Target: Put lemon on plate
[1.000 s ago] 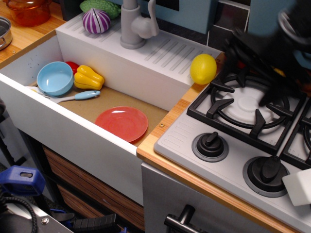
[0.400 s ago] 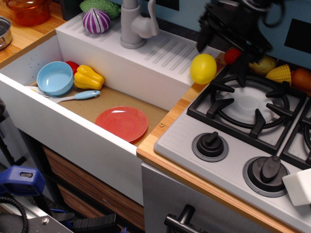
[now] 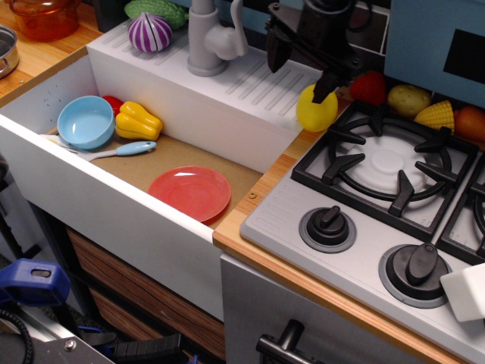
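Lemon is being observed on the counter edge beside the stove; plate is lying in the sink.

A glossy light blue bowl [image 3: 86, 121], its inside not discernible, a lobed yellow pepper [image 3: 137, 120] and a blue-handled utensil [image 3: 114, 151] are being held in the white sink [image 3: 114, 208], with a red item largely hidden behind the bowl. The flat, round red-pink plate [image 3: 190, 192] is lying bare on the sink floor. The smooth egg-shaped lemon [image 3: 315, 111] is being partly covered by one dark finger of the gripper [image 3: 301, 68], whose jaws are being held spread apart, grasping nothing. Further produce is lying behind the black grate [image 3: 386, 163].
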Robot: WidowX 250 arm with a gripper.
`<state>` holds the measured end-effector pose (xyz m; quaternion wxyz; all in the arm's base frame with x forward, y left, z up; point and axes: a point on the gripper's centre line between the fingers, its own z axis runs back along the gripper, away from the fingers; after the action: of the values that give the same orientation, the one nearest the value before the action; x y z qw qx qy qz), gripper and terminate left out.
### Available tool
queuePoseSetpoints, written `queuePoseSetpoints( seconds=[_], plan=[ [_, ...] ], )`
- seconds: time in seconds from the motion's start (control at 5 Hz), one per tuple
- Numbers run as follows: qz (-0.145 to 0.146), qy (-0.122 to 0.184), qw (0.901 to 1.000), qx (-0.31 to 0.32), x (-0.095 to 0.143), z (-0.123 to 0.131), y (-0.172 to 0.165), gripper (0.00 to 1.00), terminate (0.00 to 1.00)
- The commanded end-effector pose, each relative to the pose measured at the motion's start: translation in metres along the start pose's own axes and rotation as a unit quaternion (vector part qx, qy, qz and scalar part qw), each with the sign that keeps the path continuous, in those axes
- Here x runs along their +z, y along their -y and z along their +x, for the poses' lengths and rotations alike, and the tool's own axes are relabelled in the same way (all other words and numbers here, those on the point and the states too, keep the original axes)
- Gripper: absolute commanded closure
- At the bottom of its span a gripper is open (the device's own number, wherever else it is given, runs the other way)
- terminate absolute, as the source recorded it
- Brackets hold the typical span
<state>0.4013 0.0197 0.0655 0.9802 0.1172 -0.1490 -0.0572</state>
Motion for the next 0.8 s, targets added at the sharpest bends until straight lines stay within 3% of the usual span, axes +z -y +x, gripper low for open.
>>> queuePoseSetpoints(
  seconds=[0.0, 0.6],
  plan=[
    [-0.025, 0.041, 0.9988, -0.003, 0.006, 0.016, -0.019, 0.00, 0.00],
    [-0.058, 0.031, 0.9978, 0.010, 0.011, 0.013, 0.004, 0.00, 0.00]
  ],
)
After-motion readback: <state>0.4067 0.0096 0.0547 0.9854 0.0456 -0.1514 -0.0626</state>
